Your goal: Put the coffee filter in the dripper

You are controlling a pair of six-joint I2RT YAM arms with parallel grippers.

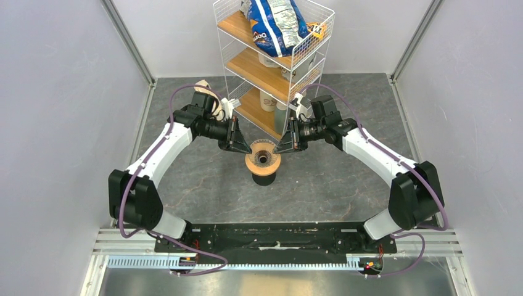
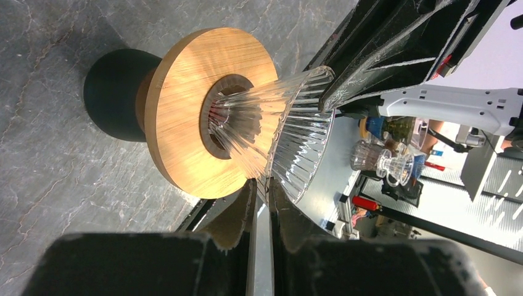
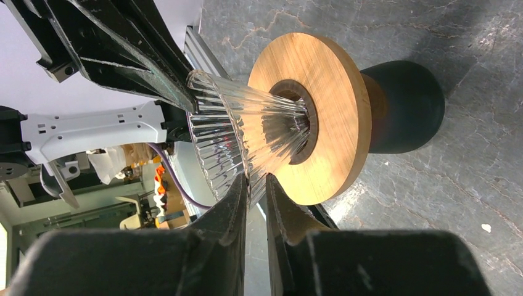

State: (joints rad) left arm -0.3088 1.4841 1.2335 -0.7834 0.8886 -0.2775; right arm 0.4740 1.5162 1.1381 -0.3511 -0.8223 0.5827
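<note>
The dripper's tan wooden ring [image 1: 263, 165] stands on its dark body [image 1: 263, 179] at the table's middle. A clear ribbed glass cone [image 2: 290, 129] sits point-down in the ring's hole. My left gripper [image 1: 245, 147] is shut on the cone's left rim, which shows between its fingers in the left wrist view [image 2: 264, 184]. My right gripper [image 1: 279, 147] is shut on the opposite rim, seen in the right wrist view [image 3: 256, 180]. The ring [image 3: 336, 123] and body [image 3: 404, 105] show there too. No white paper coffee filter is in view.
A white wire rack [image 1: 229, 61] with wooden shelves stands just behind the dripper. It carries a blue chip bag [image 1: 274, 21] on top and cups [image 1: 267, 98] lower down. Grey walls close in on both sides.
</note>
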